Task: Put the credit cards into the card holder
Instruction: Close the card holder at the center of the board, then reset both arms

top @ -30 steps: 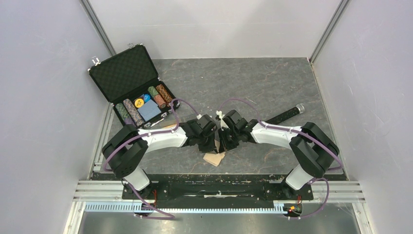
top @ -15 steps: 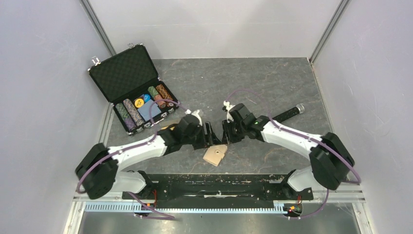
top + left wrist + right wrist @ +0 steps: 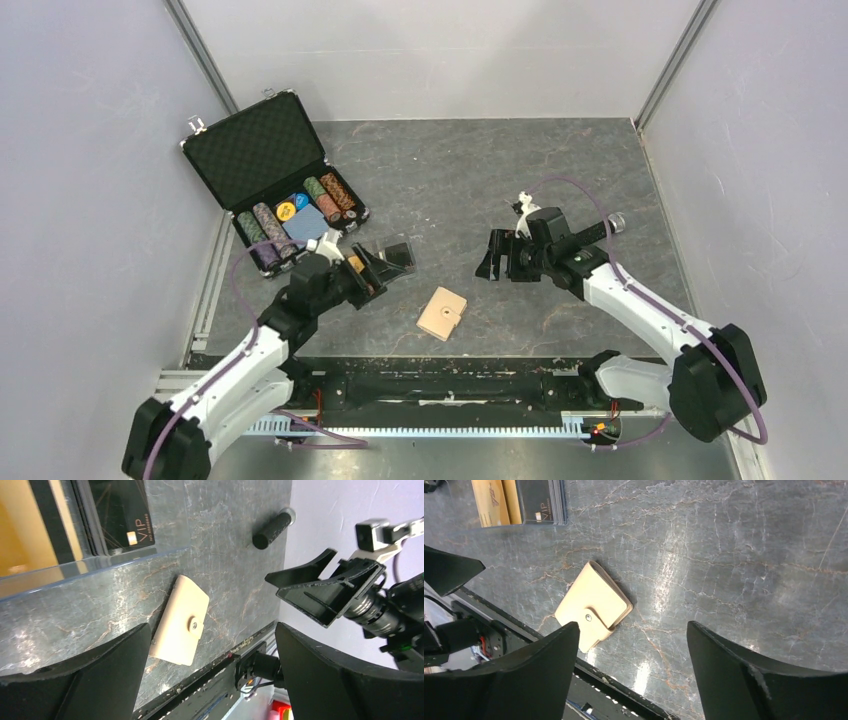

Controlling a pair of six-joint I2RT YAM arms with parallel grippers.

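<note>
While the card holder point(image 3: 442, 313) lies closed, the left tool point(image 3: 372, 272) and right tool point(image 3: 500, 256) stand wide, empty.

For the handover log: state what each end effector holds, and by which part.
Nothing. The left end effector and right end effector are both open and empty; the card holder lies untouched.

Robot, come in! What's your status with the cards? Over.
Left gripper and right gripper open, empty. Card holder snapped shut on table between them. Credit cards in clear box. Nothing blocking.
</note>
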